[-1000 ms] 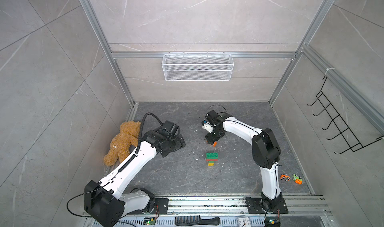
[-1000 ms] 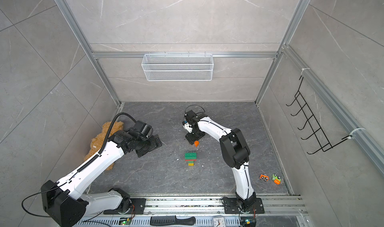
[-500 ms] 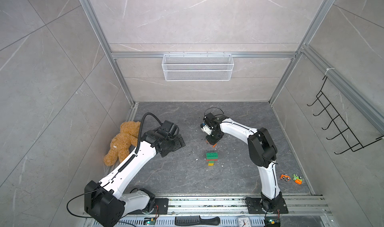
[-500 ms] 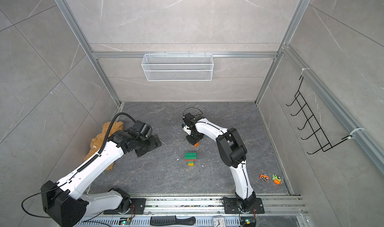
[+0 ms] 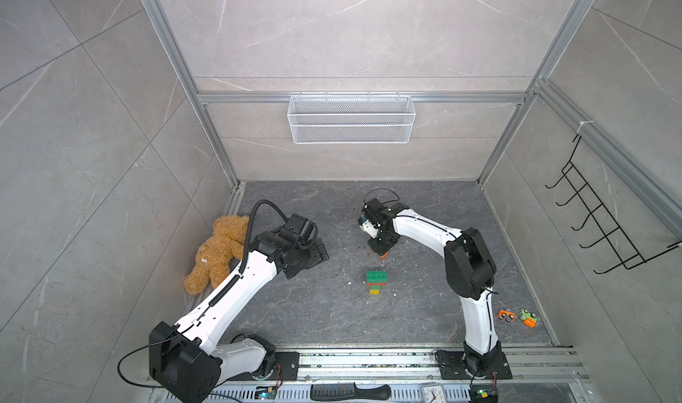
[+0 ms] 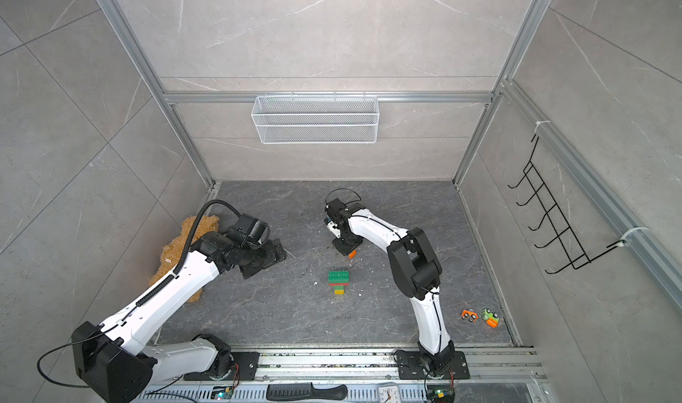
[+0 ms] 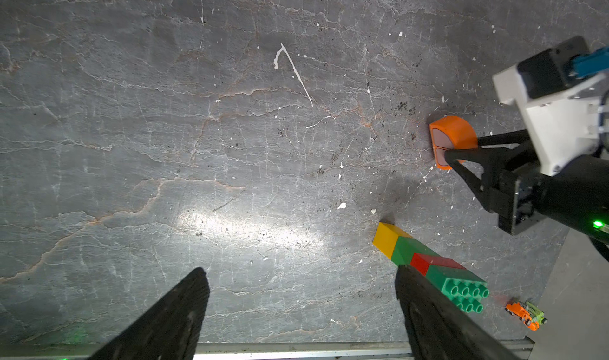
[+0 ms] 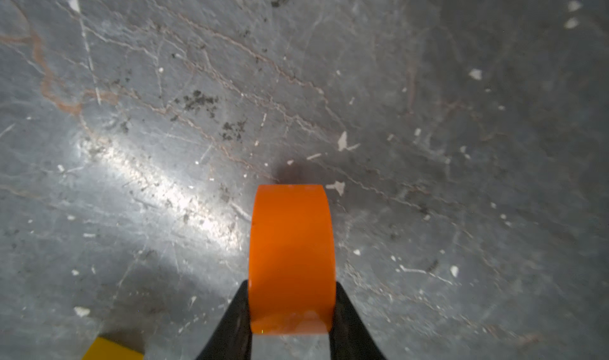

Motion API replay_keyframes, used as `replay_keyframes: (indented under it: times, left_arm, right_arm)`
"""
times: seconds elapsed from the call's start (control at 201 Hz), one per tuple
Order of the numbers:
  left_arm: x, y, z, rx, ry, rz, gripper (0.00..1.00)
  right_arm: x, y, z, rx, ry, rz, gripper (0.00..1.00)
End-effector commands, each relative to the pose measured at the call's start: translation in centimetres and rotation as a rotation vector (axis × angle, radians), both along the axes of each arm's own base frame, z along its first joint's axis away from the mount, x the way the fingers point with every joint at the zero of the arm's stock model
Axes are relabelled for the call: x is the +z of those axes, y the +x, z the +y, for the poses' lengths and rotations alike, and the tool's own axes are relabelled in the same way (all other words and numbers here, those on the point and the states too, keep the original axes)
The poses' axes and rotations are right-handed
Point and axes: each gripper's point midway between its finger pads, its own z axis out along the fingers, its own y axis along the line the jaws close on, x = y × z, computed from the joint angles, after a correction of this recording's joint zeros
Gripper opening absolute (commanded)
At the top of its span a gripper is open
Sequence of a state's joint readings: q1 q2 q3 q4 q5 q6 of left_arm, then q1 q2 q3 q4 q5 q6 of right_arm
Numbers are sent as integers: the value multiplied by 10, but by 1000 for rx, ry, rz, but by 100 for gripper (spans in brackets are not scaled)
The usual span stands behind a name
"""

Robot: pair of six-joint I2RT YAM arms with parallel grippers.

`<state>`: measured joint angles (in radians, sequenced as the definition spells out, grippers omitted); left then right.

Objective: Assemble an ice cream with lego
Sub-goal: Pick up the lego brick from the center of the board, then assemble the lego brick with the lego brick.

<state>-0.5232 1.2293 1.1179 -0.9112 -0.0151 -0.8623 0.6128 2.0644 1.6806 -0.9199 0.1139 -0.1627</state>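
Four bricks joined: yellow, green, red, green brick stack point(image 5: 376, 281) lies flat on table, near right gripper point(image 8: 291, 289), on its base-ward side, apart from it
Remaining: orange half-round cap point(image 8: 291, 243), pinched between right gripper's fingers, not yet on stack
Left gripper point(image 7: 300, 276) spread, empty
Wire basket point(image 5: 350, 137) on wall, well beyond both grippers: nothing seen inside

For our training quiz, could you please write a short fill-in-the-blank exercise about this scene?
1. The right jaws are shut on the ___ cap.
2. The left jaws stand ___, holding nothing.
3. The stack has a ___ brick at its narrow end.
4. Two toy cars lie near the ___ arm's base.
Missing words: orange; open; yellow; right.
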Motion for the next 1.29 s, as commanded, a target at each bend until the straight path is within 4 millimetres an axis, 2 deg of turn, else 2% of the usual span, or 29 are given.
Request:
replay_keyframes:
  times: [0.0,0.085,0.174,0.314,0.438,0.518,0.637,0.797,0.941,1.125,1.29]
  left_arm:
    - [7,0,-2,-30,-22,-30,92]
    - [5,0,-2,-31,-28,-32,92]
    - [3,-1,-2,-36,-32,-35,92]
    - [1,-2,-2,-45,-35,-43,92]
    - [-2,-2,0,-54,-35,-45,92]
    - [-5,-3,3,-54,-31,-44,92]
    - [-7,-2,10,-44,-38,-47,92]
    - [-14,0,16,-35,-78,-41,92]
    - [-11,9,9,-68,-165,-107,93]
    - [-5,22,0,-100,-260,-204,95]
    - [-14,30,3,-72,-319,-199,95]
  right_arm:
    - [75,3,-12,19,18,-149,0]
    - [97,-6,-20,51,17,-182,0]
    - [113,-28,-24,138,40,-150,0]
    - [143,-72,-16,292,170,-94,0]
    - [166,-107,-8,466,265,-116,0]
    - [170,-126,-7,545,277,-60,0]
    - [166,-150,0,671,277,-32,0]
    - [150,-157,7,745,203,46,0]
    - [136,-156,14,784,139,75,0]
    - [131,-151,18,798,101,71,0]
    - [121,-149,21,815,79,78,0]
